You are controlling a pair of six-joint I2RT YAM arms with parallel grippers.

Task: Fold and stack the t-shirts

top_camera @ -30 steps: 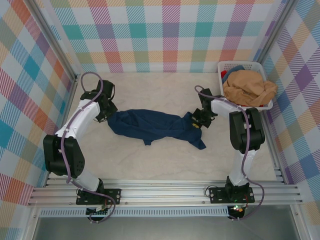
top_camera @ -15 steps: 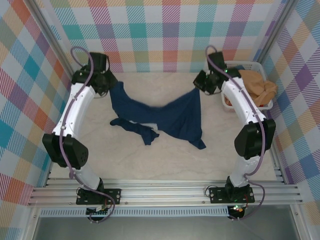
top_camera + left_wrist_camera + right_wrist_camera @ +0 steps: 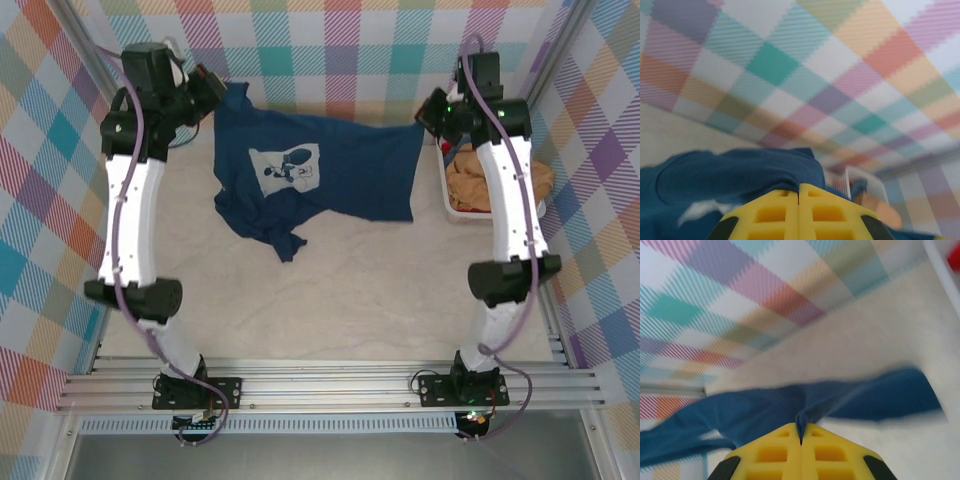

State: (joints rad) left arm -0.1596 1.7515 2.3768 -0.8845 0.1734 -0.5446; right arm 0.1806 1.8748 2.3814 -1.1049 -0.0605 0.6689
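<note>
The navy blue t-shirt (image 3: 330, 175) hangs spread in the air between both raised arms, its whitish print (image 3: 285, 165) facing up and its lower part crumpled on the table. My left gripper (image 3: 222, 88) is shut on its top left corner. In the left wrist view the navy cloth (image 3: 735, 172) bulges out above the closed yellow fingers (image 3: 775, 212). My right gripper (image 3: 424, 122) is shut on the right edge, and the right wrist view shows a pinch of blue fabric (image 3: 801, 420) between its fingertips. The tan-orange t-shirt (image 3: 542, 179) lies in the basket.
A white slotted basket (image 3: 452, 205) stands at the right, partly behind the right arm, also blurred in the left wrist view (image 3: 860, 185). Plaid walls enclose the back and sides. Bare table (image 3: 330, 300) lies in front of the shirt.
Both arms rose and moved back toward the far wall, lifting and stretching the navy shirt from a heap on the table into a spread sheet with the print showing.
</note>
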